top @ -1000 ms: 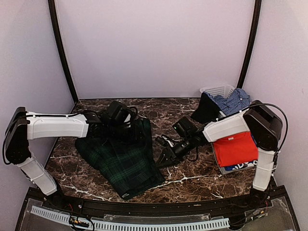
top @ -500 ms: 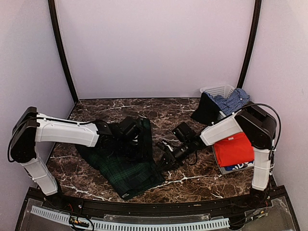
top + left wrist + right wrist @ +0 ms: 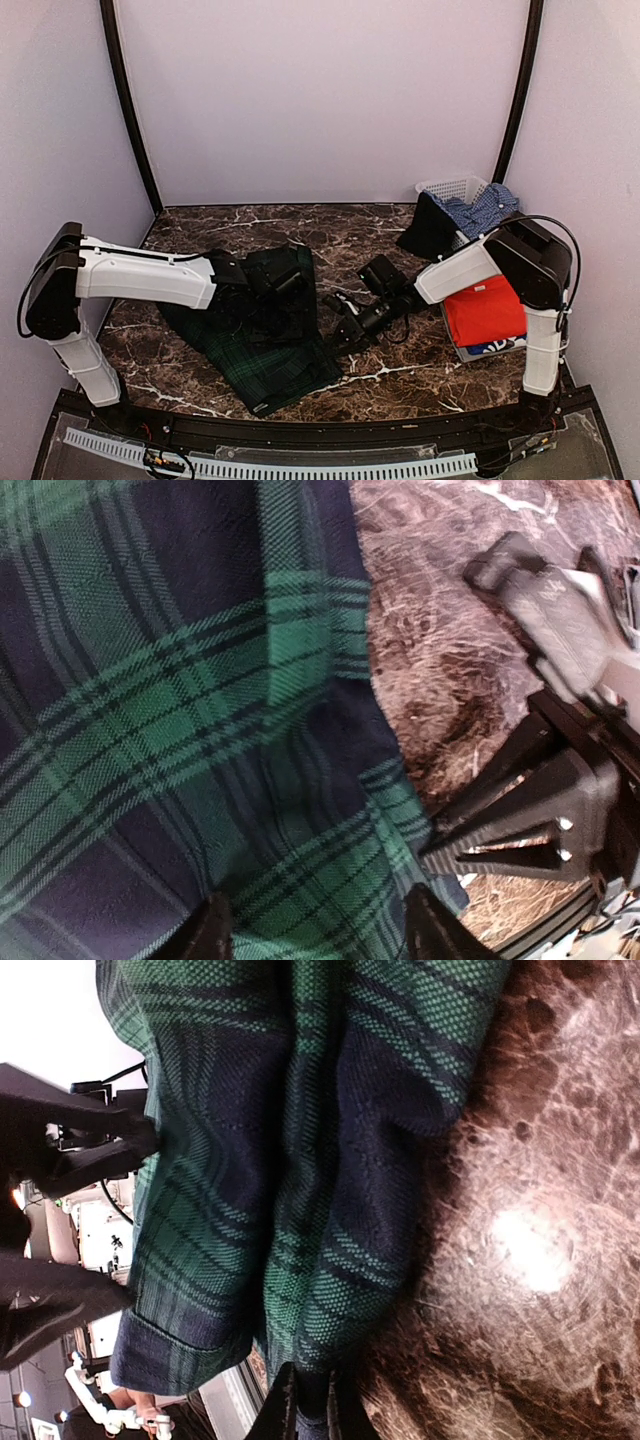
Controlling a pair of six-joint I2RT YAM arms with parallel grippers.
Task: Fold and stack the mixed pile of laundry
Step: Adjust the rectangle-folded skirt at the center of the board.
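The dark green tartan skirt (image 3: 262,352) lies spread on the marble table's left half. My left gripper (image 3: 282,290) hovers over its upper middle with the jaws wide open, and the cloth (image 3: 200,680) lies flat beneath and between the fingers (image 3: 212,932). My right gripper (image 3: 336,334) is at the skirt's right edge, shut on a pinch of the tartan hem (image 3: 300,1210). The right gripper also shows in the left wrist view (image 3: 530,830). The red-orange T-shirt (image 3: 487,308) lies folded on the blue T-shirt (image 3: 497,346) at right.
A white slotted basket (image 3: 455,187) stands at the back right. The light blue patterned shirt (image 3: 487,210) and a black garment (image 3: 430,228) hang over it. The folded stack rests on a grey tray (image 3: 462,351). Bare marble (image 3: 380,235) lies behind the grippers.
My left gripper moved from the skirt's upper part toward the near side, over the skirt's middle. My right gripper stayed at the skirt's right edge, shifting slightly.
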